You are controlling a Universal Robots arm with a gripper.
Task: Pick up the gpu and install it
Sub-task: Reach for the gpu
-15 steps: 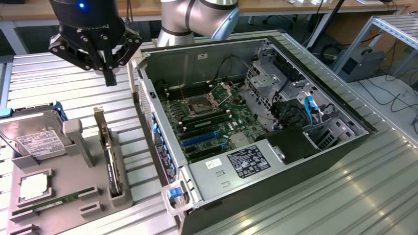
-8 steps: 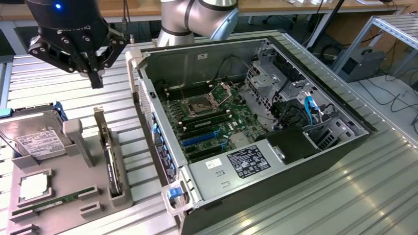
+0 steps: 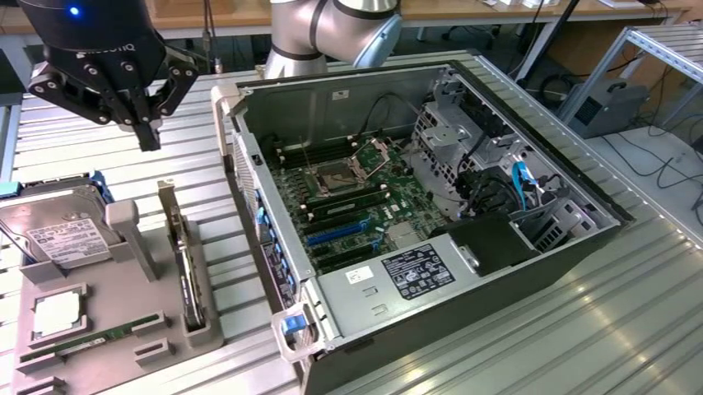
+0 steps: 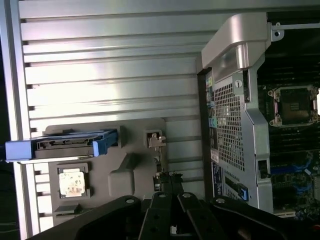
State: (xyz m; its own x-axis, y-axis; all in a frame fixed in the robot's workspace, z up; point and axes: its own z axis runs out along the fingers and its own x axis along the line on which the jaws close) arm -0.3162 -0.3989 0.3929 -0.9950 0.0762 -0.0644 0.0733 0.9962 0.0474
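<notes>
Noted black gripper point(image 3: 147, 140), fingertips pinched together, nothing held, hanging clear above ribbed alu bench point(image 3: 615, 329). Found gpu point(image 3: 184, 263) below it, apart from tips: thin flat card stood on edge in slot of matte grey moulded holder point(image 3: 148, 280), silver metal bracket at one end. Spotted silver hard drive point(image 3: 55, 230) w/ white label beside gpu on same holder. Logged open steel PC case point(image 3: 329, 99), green mobo inside, off to gripper's side.
</notes>
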